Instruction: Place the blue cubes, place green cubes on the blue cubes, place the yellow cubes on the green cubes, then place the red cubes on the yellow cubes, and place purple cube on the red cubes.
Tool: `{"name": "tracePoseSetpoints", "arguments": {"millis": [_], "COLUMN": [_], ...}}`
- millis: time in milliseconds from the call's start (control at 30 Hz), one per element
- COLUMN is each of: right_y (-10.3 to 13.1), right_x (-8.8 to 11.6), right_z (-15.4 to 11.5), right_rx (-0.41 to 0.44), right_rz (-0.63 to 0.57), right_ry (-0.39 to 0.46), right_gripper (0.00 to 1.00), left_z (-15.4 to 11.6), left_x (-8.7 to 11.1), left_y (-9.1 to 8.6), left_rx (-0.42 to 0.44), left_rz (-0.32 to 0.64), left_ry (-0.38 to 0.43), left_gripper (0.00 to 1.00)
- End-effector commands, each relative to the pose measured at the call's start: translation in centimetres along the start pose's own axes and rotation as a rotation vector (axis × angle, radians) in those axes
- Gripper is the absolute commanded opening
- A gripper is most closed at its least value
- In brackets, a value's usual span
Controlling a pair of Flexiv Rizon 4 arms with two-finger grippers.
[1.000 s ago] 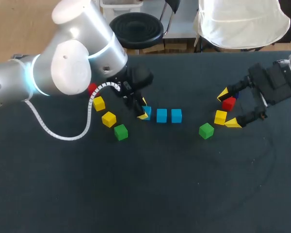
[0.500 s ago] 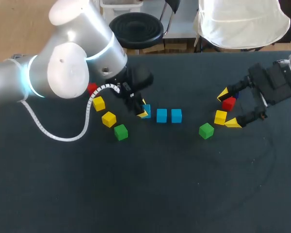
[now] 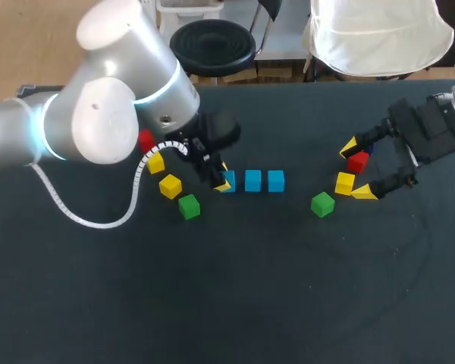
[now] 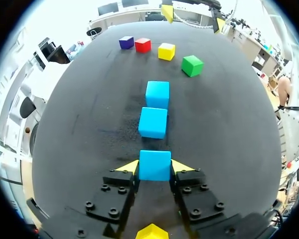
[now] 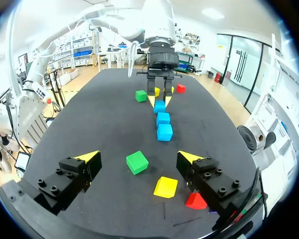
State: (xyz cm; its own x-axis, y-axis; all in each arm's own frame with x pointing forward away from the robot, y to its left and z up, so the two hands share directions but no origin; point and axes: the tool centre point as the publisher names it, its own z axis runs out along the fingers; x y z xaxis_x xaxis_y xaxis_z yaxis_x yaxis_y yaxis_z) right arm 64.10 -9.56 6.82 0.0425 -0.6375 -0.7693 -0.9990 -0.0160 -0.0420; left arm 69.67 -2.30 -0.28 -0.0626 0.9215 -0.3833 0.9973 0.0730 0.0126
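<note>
Pinching the end blue cube [image 4: 154, 165], seemingly, are left fingers [image 4: 127, 167] (right fingers [image 5: 87, 157] spread wide).

A dark, almost black surface [image 3: 235, 303] is filling nearly the whole head view, its far edge running straight across near the top. The covering is looking matte and finely grained, closer to charcoal grey in the wrist views. Light is coming from overhead and spreading evenly, so only short, soft shadows are forming on it. A paler sheen is lying along the middle in the left wrist view. Faint curved scuff marks [image 3: 409, 231] are showing on the right part in the head view.
</note>
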Motion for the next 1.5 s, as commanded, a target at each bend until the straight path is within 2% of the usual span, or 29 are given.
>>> {"name": "tracePoseSetpoints", "arguments": {"millis": [33, 467, 700, 967, 1500], "right_y": [0.0, 0.0, 0.0, 0.0, 0.0], "right_x": [0.0, 0.0, 0.0, 0.0, 0.0], "right_z": [0.0, 0.0, 0.0, 0.0, 0.0], "right_rx": [0.000, 0.000, 0.000, 0.000, 0.000], "right_rz": [-0.001, -0.001, -0.001, -0.001, -0.001], "right_ry": [-0.002, -0.002, -0.002, -0.002, -0.002], "right_gripper": [1.00, 1.00, 1.00, 1.00, 1.00], "left_z": [0.2, 0.4, -0.1, -0.2, -0.6], "left_x": [-0.3, -0.5, -0.5, -0.5, -0.5], "left_y": [0.3, 0.4, -0.2, -0.7, -1.0], "left_rx": [0.007, 0.014, 0.015, 0.019, 0.011], "left_rz": [-0.001, 0.016, 0.025, 0.008, -0.008], "left_ry": [0.010, 0.016, 0.032, 0.079, 0.084], "left_gripper": [0.00, 0.00, 0.00, 0.00, 0.00]}}
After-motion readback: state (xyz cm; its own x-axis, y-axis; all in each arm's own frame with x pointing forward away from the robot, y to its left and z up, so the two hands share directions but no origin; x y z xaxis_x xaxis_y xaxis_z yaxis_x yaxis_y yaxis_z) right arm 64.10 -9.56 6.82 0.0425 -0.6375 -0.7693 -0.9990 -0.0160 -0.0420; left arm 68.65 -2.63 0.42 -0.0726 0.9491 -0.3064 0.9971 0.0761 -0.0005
